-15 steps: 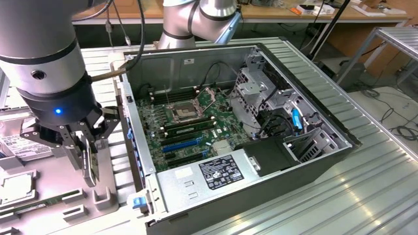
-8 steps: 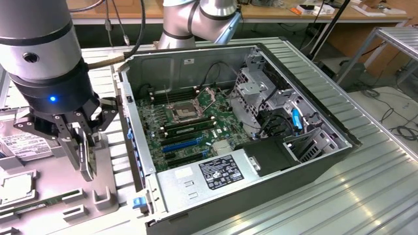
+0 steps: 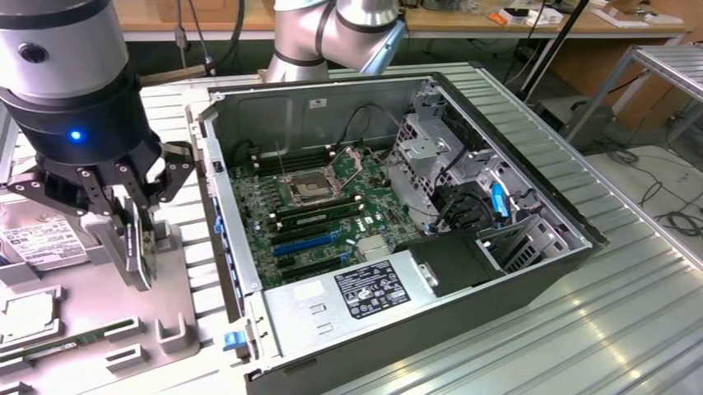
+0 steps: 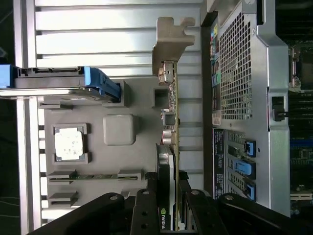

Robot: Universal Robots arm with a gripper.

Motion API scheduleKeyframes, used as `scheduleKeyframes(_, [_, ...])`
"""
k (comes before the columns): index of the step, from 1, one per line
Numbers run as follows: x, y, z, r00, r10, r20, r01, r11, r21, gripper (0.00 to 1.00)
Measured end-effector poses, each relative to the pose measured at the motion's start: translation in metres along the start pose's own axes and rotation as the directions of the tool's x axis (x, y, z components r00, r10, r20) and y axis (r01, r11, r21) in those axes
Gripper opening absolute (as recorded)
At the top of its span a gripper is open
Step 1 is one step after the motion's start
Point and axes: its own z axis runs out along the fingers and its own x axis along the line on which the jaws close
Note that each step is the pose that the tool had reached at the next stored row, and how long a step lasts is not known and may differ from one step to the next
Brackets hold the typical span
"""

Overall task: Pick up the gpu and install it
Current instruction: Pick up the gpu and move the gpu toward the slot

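In the exterior view, the claw (image 3: 130,226) is clamped on the gpu (image 3: 138,257), holding it on edge over the grey tray (image 3: 104,329), at the exterior view's left of the open computer case (image 3: 225,156). The case wall stands between the card and the motherboard (image 3: 318,206); above the board there is open room. In the wrist view, the claw (image 4: 168,208) pinches the gpu (image 4: 173,112) edge-on, its silver bracket (image 4: 169,41) farthest from the fingers. A narrow strip of slatted surface (image 4: 98,29) separates the card from the case's perforated rear panel (image 4: 237,73).
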Motion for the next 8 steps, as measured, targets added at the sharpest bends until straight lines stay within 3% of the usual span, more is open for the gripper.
scheduleKeyframes(8, [0.000, 0.0083, -0.0196, 1.0000, 0.000, -0.0011, 0.000, 1.0000, 0.0000, 0.27])
